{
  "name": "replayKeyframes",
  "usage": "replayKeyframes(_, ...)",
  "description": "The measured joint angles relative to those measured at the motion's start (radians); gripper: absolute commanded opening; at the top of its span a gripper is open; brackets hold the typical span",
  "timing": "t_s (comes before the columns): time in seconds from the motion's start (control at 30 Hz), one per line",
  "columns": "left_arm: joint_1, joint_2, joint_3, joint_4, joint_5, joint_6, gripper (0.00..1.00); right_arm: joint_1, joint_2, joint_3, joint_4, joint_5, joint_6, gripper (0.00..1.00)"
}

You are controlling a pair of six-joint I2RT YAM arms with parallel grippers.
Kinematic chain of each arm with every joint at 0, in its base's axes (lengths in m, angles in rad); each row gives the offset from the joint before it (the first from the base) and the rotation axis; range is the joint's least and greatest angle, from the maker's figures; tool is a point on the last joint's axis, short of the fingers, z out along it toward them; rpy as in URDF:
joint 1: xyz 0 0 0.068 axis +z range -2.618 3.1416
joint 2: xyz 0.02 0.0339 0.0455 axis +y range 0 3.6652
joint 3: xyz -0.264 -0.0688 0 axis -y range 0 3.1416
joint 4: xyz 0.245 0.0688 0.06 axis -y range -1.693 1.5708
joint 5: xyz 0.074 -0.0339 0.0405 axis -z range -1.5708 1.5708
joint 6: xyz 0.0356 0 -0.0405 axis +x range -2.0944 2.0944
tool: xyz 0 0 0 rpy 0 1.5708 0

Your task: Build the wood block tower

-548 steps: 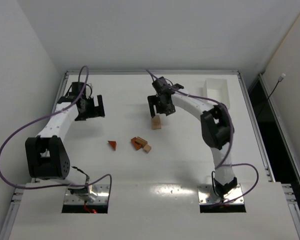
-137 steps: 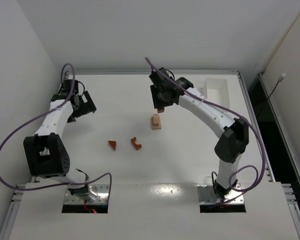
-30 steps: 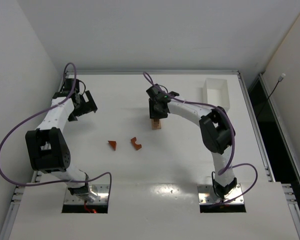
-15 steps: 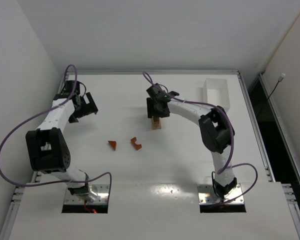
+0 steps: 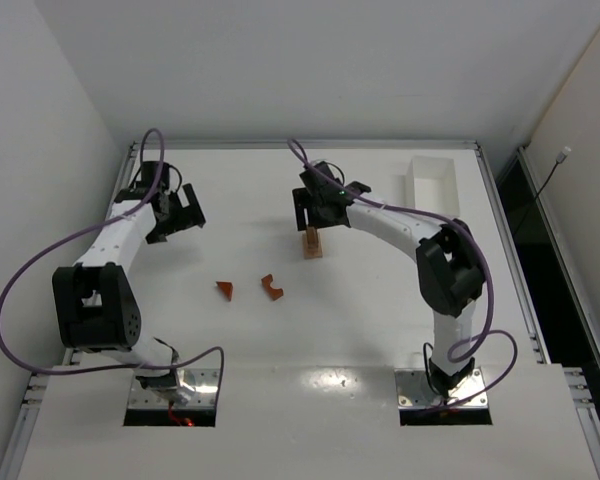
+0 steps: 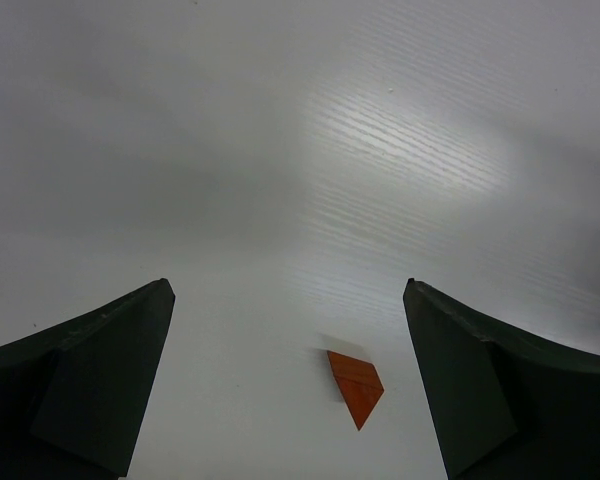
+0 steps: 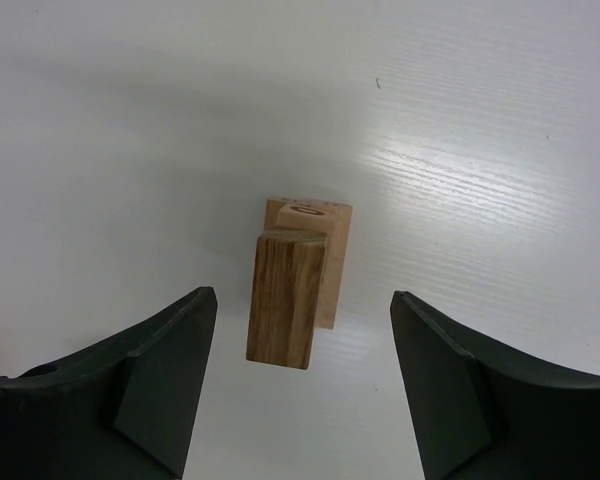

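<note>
Clerk: Tower item, location?

Keeper: One pale tan wooden block stack [image 5: 312,243], mid-worktop [image 5: 380,320], darker-grained bar on top. Right end effector [image 5: 318,210] hovers at its 12 o'clock, jaws parted, touching nothing, likely so the bar stands free.

Clerk: Loose stock?

Keeper: One reddish-brown wedge [image 5: 225,289], one arch [image 5: 272,287], at the stack's 7 o'clock. Left end effector [image 6: 287,290] spread wide, empty, behind and left of the wedge; probably next.
</note>
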Motion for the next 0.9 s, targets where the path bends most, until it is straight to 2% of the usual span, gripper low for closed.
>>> replayKeyframes(0.53, 0.000, -0.017, 0.000, 0.000, -0.005, 0.000, 1.00, -0.001, 0.103, 0.012, -0.008, -0.015, 0.002, 0.66)
replayKeyframes(0.73, 0.000, -0.017, 0.000, 0.000, -0.005, 0.000, 1.00, -0.001, 0.122, 0.036, -0.011, -0.015, 0.006, 0.57)
replayKeyframes(0.9, 0.000, -0.017, 0.000, 0.000, -0.005, 0.000, 1.00, -0.003, 0.140, 0.048, -0.015, -0.015, 0.013, 0.57)
